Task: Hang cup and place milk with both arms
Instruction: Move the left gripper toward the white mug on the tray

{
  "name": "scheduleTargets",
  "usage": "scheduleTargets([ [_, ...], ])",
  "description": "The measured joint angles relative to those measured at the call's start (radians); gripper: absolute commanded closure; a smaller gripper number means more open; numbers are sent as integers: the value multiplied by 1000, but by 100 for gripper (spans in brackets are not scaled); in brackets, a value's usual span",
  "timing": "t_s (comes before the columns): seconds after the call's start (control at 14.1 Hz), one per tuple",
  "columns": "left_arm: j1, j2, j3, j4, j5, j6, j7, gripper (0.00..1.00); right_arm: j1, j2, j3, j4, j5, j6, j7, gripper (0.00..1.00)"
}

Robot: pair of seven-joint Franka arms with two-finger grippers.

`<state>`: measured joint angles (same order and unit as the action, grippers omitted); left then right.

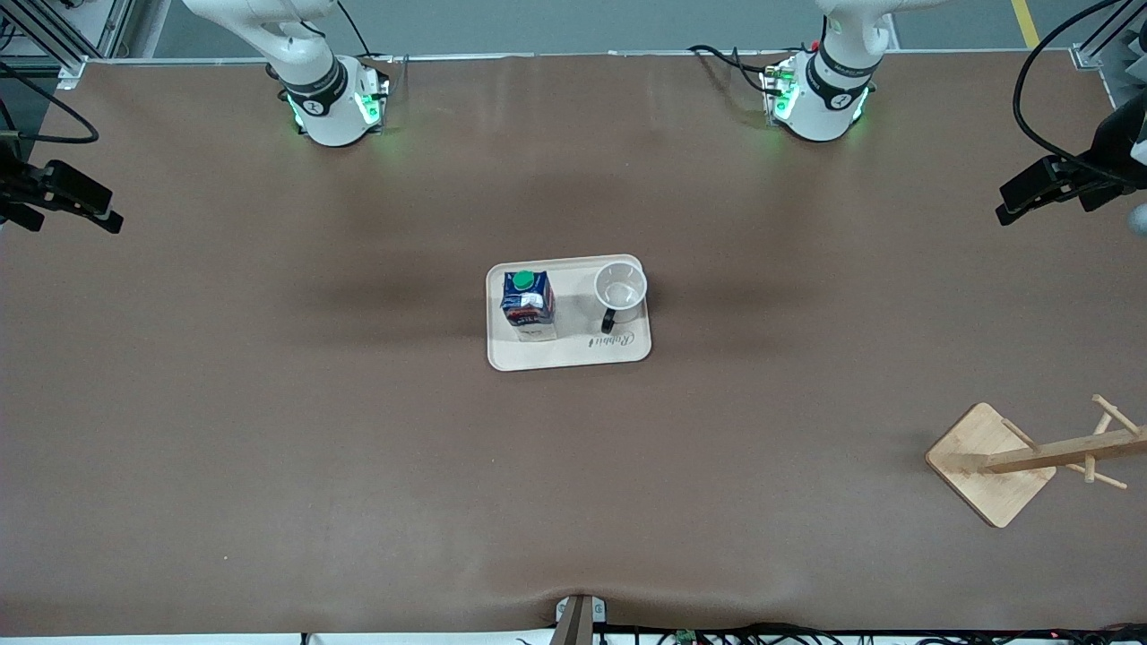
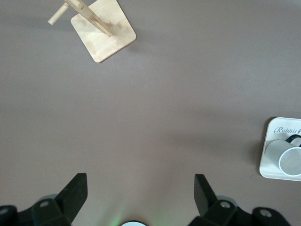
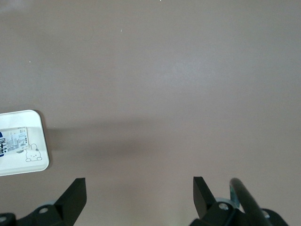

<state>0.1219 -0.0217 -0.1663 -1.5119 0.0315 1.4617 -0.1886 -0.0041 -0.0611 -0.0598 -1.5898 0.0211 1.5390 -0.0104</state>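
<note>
Both claws are spread and empty: left claw (image 2: 141, 195) and right claw (image 3: 139, 195) are parked over bare counter (image 1: 269, 448), well apart from the tray (image 1: 573, 356). Cup (image 1: 620, 291) and milk carton (image 1: 528, 306) are set close together on it; either could be knocked if both are reached for at once. A tip-over of the wooden cup rack (image 1: 1030, 461) is risked by an off-centre hang.

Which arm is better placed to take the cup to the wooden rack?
Probably the left: the cup stands at the tray's end toward it, and the rack lies toward its table end. Its hand is open.
</note>
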Motion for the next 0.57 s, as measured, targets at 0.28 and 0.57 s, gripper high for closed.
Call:
scheduleTargets([
  [0.28,-3,1,-5,0,2,0,0,0,0,0,0,0,0,0,0,0],
  [0.57,-65,42,-41,1,32,3,-24,0,0,0,0,1,0,0,0,0],
])
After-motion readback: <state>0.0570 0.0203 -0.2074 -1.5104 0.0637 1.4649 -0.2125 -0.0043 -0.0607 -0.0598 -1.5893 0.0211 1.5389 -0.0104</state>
